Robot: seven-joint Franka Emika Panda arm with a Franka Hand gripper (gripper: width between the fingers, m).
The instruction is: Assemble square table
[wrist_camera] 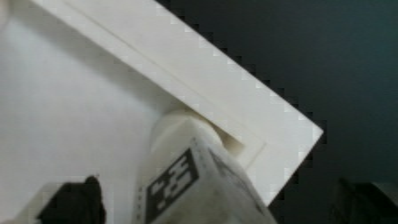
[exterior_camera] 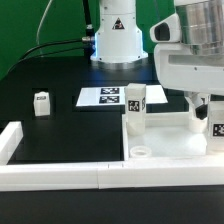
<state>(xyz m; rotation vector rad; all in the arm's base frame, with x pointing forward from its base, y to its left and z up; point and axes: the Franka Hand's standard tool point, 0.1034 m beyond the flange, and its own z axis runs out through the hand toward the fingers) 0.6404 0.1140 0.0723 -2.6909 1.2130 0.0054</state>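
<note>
- Up close, we see the gripper (wrist_camera: 217, 205) with its jaws spread wide. The dark fingers (wrist_camera: 71, 200) stand on either side of the first leg (wrist_camera: 187, 178). The wrist view shows a gap between each finger and that leg, so we read the gripper as parted and clasping nothing.
- The first leg bears a black-and-white tag and looks tilted in the wrist view. Its end meets a rounded corner of the tabletop slab (wrist_camera: 89, 110), just inside the raised rim.
- In the exterior view we find the gripper (exterior_camera: 207, 110) at the exterior view's right, with the first leg (exterior_camera: 216, 124) under it, partly cut by the picture's edge.
- The tabletop slab (exterior_camera: 170, 140) lies flat, rim upward, close against the long white wall (exterior_camera: 60, 175).
- A second leg (exterior_camera: 135, 105) stands upright at the slab's corner on the exterior view's left, and a round socket (exterior_camera: 140, 152) shows at the corner nearer the wall.
- A third leg (exterior_camera: 41, 103) lies alone on the black table (exterior_camera: 60, 130), well apart from the slab.
- The marker board (exterior_camera: 100, 97) lies flat between the third leg and the second leg, in front of the robot base (exterior_camera: 118, 40).
</note>
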